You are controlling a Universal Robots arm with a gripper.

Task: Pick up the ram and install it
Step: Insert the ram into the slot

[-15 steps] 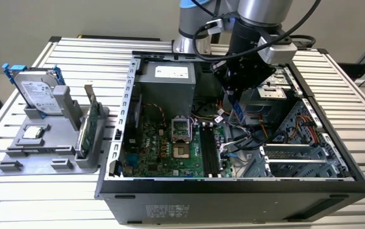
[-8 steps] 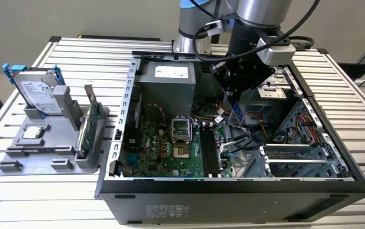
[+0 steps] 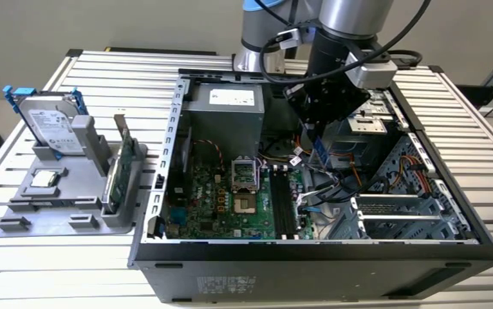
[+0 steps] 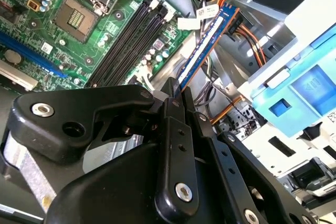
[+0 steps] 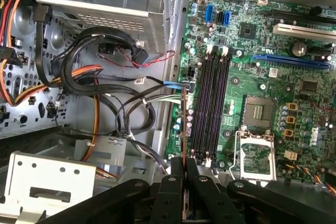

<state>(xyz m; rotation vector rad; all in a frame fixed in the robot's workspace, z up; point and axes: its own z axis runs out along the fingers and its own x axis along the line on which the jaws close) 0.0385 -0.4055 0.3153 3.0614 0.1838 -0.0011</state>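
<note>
Thin blue circuit-board ram stick point(image 4: 206, 40), orange-edged, small dark chips along its face. Clamped at one end between black fingertips, tilted, free end toward 1 o'clock in the second wrist view. Held above the open case, not seated in any slot.

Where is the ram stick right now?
The ram is clamped in the gripper, held above the open computer case, beside the black memory slots and over the cable bundle.

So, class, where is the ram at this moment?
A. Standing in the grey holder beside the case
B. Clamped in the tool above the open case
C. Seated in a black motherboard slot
B: in the second wrist view the tool is shut on the ram, beside the black slots, which have no stick in them.
</note>
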